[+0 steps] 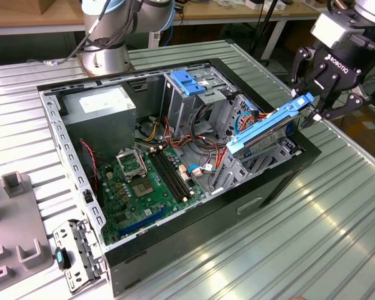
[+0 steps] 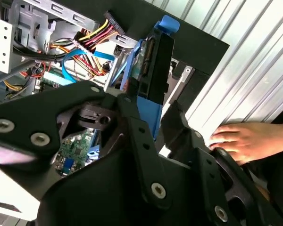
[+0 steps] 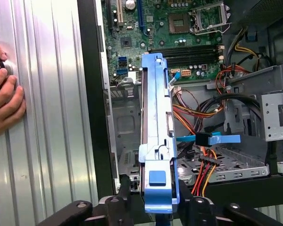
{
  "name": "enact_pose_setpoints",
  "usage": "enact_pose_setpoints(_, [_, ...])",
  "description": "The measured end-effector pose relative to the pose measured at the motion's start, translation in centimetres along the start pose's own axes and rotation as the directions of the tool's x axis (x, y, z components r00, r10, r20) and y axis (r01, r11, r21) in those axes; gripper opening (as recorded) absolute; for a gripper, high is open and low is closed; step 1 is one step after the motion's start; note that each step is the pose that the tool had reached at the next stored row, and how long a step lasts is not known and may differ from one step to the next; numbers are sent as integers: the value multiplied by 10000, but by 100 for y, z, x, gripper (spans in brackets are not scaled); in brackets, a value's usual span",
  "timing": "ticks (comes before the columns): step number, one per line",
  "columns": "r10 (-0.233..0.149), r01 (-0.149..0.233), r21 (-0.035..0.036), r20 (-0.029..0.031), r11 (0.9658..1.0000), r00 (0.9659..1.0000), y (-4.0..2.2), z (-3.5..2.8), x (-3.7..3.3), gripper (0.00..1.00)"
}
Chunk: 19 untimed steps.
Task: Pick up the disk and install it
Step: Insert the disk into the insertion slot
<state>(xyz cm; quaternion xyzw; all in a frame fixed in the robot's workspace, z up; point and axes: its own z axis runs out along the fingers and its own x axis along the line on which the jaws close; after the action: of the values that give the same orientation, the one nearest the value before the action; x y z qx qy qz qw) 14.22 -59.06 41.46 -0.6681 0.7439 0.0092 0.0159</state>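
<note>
The whole computer case [image 1: 194, 240] is seen from high and well back in the exterior view. In both wrist views the disk [image 3: 156, 141] is framed closely from behind the hand [image 3: 153, 200].

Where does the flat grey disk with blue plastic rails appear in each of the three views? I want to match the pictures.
Exterior view: the flat grey disk with blue plastic rails slants over the open black case at the exterior view's right, with the black gripper closing on it.
Second wrist view: disk edge-on, past the gripper, beside coloured cables.
First wrist view: disk stretches from the gripper toward the green motherboard.
Shared landmark: the motherboard.
</note>
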Motion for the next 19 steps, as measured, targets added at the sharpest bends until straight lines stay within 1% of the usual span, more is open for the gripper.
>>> enact_pose_setpoints(1, [0,0,-1,1,10000,10000,0,0,0,50])
enact_pose_setpoints(2, [1,-1,0,-2,10000,10000,0,0,0,37])
enact_pose_setpoints(4, [0,0,0,5,10000,10000,0,-8,0,37])
enact_pose_setpoints(6, [1,-1,1,-1,10000,10000,-1,-69,-2,37])
enact_pose_setpoints(7, [-1,1,0,1,10000,10000,0,-126,-4,37])
enact_pose_setpoints(9, [0,0,0,1,10000,10000,14,-190,-5,37])
enact_pose_setpoints(13, [-2,2,0,4,10000,10000,40,-206,-8,37])
enact_pose_setpoints(16, [-12,12,-2,9,10000,10000,42,-212,-14,37])
enact_pose_setpoints(18, [-20,20,-2,9,10000,10000,43,-243,-16,37])
enact_pose_setpoints(19, [-24,24,-2,8,10000,10000,43,-282,-18,37])
